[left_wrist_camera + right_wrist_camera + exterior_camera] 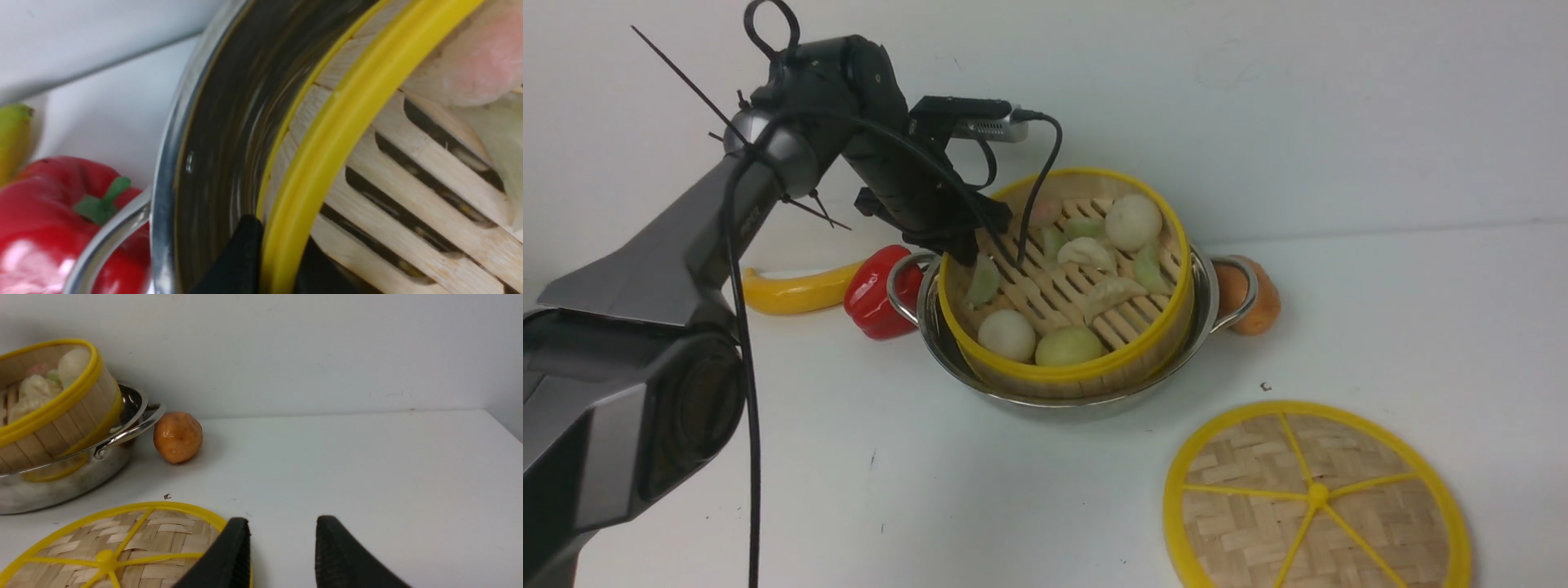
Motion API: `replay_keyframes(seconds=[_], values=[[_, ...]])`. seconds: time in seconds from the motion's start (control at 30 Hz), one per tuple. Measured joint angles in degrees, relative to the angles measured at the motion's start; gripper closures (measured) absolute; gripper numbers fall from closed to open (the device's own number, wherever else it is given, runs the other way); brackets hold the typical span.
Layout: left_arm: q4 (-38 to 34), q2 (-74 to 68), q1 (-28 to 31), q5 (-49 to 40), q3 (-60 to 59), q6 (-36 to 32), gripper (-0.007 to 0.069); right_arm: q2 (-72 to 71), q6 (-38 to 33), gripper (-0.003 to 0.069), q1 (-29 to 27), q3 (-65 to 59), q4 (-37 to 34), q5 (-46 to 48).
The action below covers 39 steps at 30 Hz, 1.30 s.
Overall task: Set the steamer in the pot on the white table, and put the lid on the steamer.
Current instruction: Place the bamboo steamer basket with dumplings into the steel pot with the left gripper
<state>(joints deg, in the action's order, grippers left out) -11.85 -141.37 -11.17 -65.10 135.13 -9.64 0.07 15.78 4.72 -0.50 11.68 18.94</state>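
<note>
1. Steamer sits inside the pot but tilted: its near edge is down in the pot and its far rim rides higher.
2. My left gripper is pinching the steamer's yellow rim on the side towards the red pepper. In the left wrist view one black finger lies outside the rim, between steamer and pot wall, and the other lies inside over the slatted floor.
3. Pale buns and dumplings lie scattered on the slats.
4. The pot stands on the white table, near the back wall.
5. The lid lies flat on the table, in front of the pot and to my right, apart from it.
6. My right gripper has its fingers spread with nothing between them. It is well away from the lid, up above the table.
7. A red bell pepper is just beside the pot's left handle, with a yellow banana beyond it. An orange-brown round fruit sits by the right handle.
</note>
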Motion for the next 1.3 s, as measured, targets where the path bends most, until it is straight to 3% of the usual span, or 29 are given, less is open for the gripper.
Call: replay_keyframes(seconds=[0.53, 1.03, 1.3], values=[[-0.12, -0.83, 0.00, 0.52, 0.00, -1.50, 0.0564, 0.00, 0.00, 0.0414, 0.00, 0.00, 0.00, 0.00], [-1.80, -0.52, 0.07, -2.91, 0.12, -2.13, 0.0259, 0.00, 0.00, 0.0414, 0.00, 0.00, 0.00, 0.00], [-3.10, 1.15, 0.07, -4.03, 0.52, -2.31, 0.0207, 0.00, 0.00, 0.0414, 0.00, 0.00, 0.00, 0.00]])
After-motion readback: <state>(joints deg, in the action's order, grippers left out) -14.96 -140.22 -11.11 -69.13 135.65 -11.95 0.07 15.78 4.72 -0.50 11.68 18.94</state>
